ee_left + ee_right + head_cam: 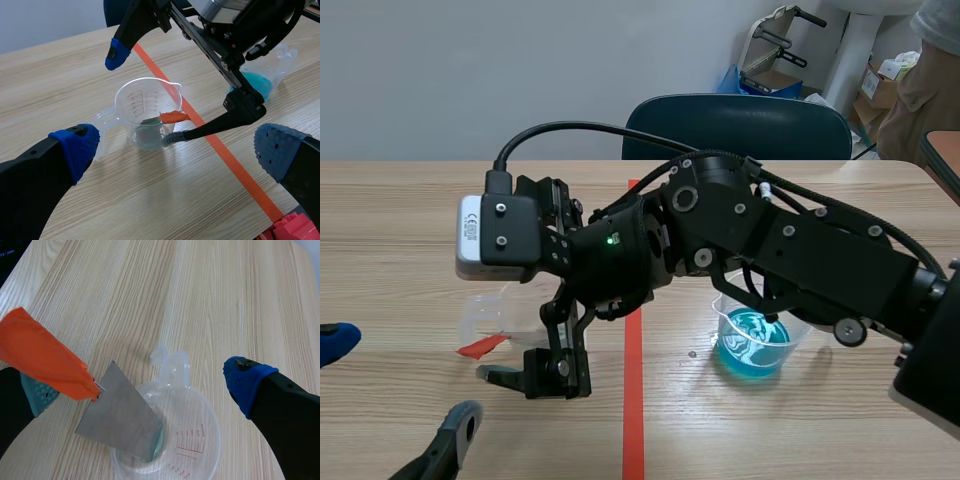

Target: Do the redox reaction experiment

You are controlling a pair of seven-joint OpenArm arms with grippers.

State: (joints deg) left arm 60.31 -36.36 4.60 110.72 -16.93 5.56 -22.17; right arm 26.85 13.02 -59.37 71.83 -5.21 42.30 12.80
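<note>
A clear measuring cup stands left of the orange tape line. A grey metal sheet with an orange tab leans inside it, tab over the rim. My right gripper reaches across the table and hangs open over the cup, one finger on either side; the tab lies near its teal pad. My left gripper is open just short of the cup. A beaker of blue liquid stands right of the line.
The right arm spans the table's middle above the blue beaker. A red object lies under my left gripper's right finger. A dark chair stands behind the far edge, and a person is at the back right.
</note>
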